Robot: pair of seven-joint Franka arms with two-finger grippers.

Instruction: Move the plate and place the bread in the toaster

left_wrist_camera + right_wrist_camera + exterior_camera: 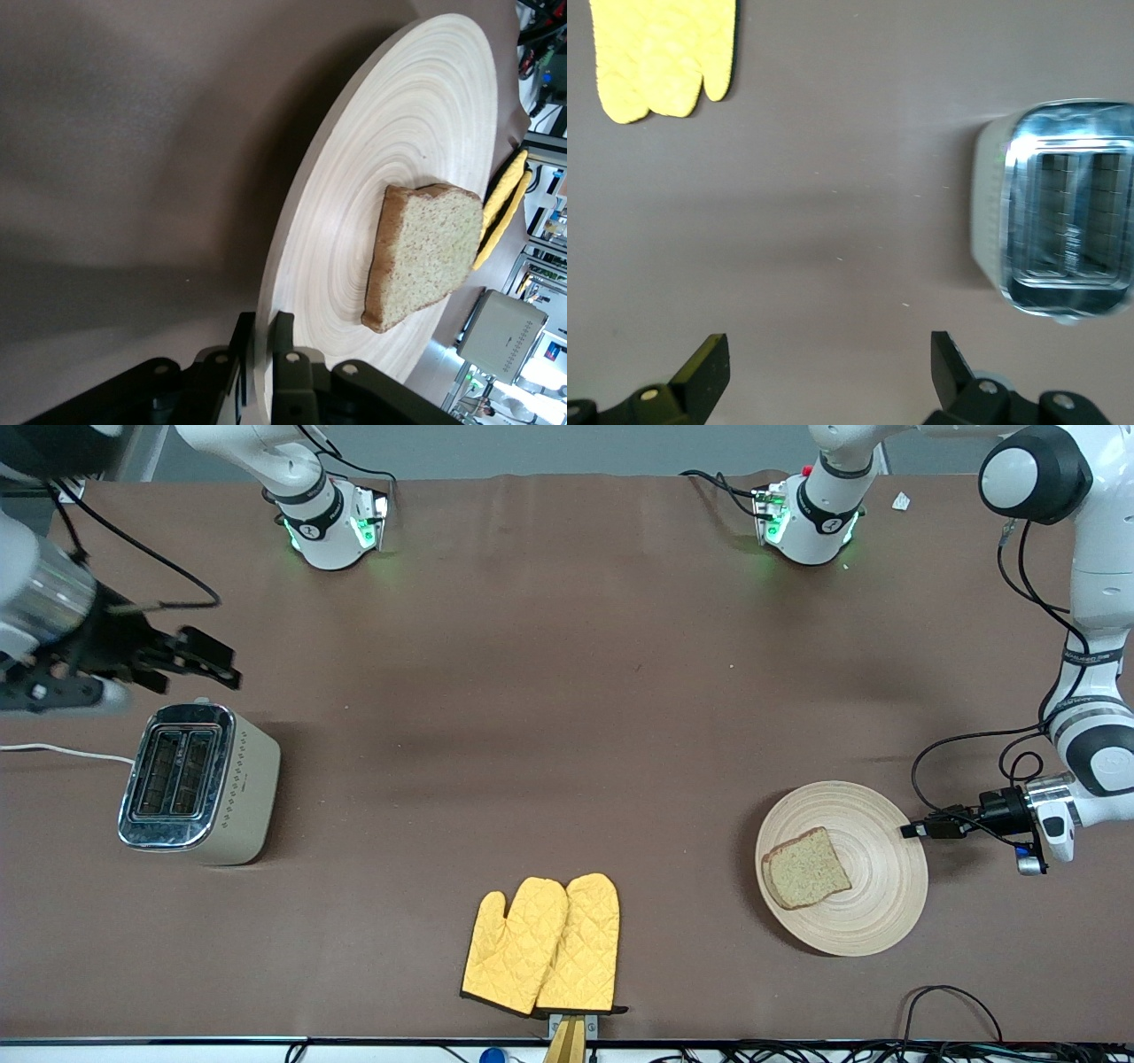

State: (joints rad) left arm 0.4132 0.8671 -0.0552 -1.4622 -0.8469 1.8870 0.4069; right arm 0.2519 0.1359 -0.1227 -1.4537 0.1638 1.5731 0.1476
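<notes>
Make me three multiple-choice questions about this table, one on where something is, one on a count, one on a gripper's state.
1. Where does the brown speckled bread slice lie?
A. on the round pale wooden plate
B. in the cream two-slot toaster
C. on the yellow quilted oven mitts

2. How many slots does the toaster have?
A. one
B. two
C. four

3. What is the left gripper doing?
A. hanging open
B. shut on the plate's rim
C. holding bread

Answers: 1 A, the slice rests on the plate. 2 B, two openings show. 3 B, its fingers pinch the rim.
</notes>
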